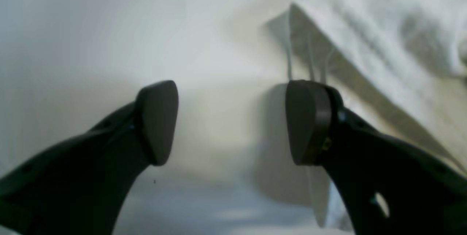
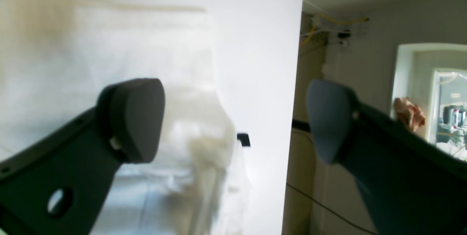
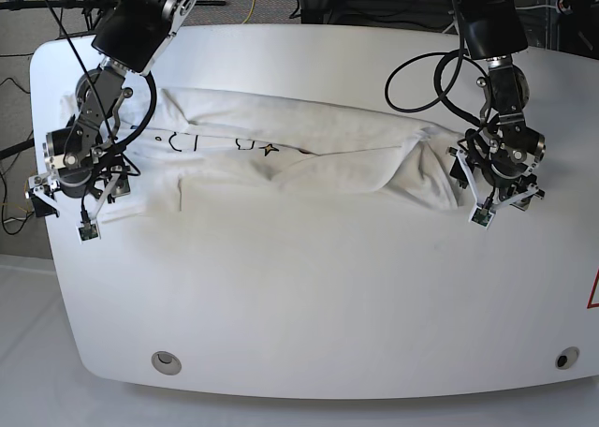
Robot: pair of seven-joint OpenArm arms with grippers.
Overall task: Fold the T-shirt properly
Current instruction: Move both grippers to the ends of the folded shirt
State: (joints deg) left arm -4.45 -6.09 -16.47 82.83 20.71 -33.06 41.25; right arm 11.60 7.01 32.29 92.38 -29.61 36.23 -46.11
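The white T-shirt [image 3: 281,151] lies as a long band across the back half of the white table [image 3: 309,296], apparently folded lengthwise. A bit of print and a small star show along the fold. My left gripper [image 3: 505,205] is open and empty just off the shirt's right end. In the left wrist view its fingers [image 1: 157,122] stand wide apart over the table, with the shirt's hem [image 1: 365,45] up and to the right. My right gripper [image 3: 64,207] is open and empty at the shirt's left end. In the right wrist view [image 2: 233,118] the shirt [image 2: 146,81] lies behind the left finger.
The table's left edge [image 2: 301,81] runs right beside my right gripper, with the room and floor beyond it. Cables [image 3: 421,71] hang from the left arm over the back of the table. Two round fittings [image 3: 167,360] sit near the front edge.
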